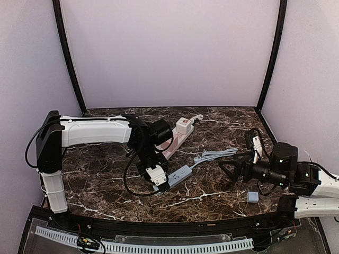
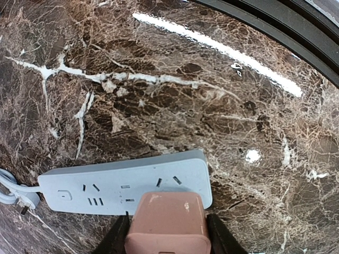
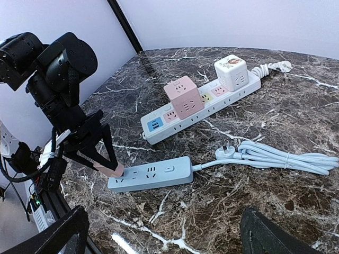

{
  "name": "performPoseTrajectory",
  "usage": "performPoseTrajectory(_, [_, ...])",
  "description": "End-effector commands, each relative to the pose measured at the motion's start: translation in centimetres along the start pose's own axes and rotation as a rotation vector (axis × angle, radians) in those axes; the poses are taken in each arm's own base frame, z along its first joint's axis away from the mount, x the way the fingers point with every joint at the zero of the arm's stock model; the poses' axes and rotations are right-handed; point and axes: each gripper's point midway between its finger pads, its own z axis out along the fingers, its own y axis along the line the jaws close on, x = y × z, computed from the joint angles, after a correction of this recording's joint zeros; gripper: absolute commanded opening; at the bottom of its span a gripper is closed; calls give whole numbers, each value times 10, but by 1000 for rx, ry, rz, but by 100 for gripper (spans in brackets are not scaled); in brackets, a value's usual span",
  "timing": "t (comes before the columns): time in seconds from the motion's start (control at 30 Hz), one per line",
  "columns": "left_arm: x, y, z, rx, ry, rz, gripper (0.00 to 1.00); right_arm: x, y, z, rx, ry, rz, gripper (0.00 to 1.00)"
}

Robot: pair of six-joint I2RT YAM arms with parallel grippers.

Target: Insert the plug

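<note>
Left wrist view shows the left pincer clenched on the pink plug, which stands at one end of the grey-blue power strip lying on the bench. The right pincer hangs released, jaws wide, well apart to the right. Farther back lies a white power strip carrying a pink cube adapter and a white cube adapter.

**Plug at the short strip's end**

The plug sits between the fingers of the left gripper, over the end of the short power strip, seemingly touching it. The strip runs away from the fingers toward the cord bundle. Beyond the fingers lies the long power strip, carrying two cube adapters.
</note>
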Motion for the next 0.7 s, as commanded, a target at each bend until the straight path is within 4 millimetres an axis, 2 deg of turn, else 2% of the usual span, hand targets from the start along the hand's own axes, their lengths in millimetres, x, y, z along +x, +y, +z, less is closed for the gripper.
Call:
performPoseTrajectory(0.0, [3, -4, 3, 36, 5, -11, 1, 1, 3, 1, -16, -8, -6, 99])
performPoseTrajectory(0.67, [7, -4, 10, 71, 9, -58, 1, 1, 4, -1, -28, -14, -2, 99])
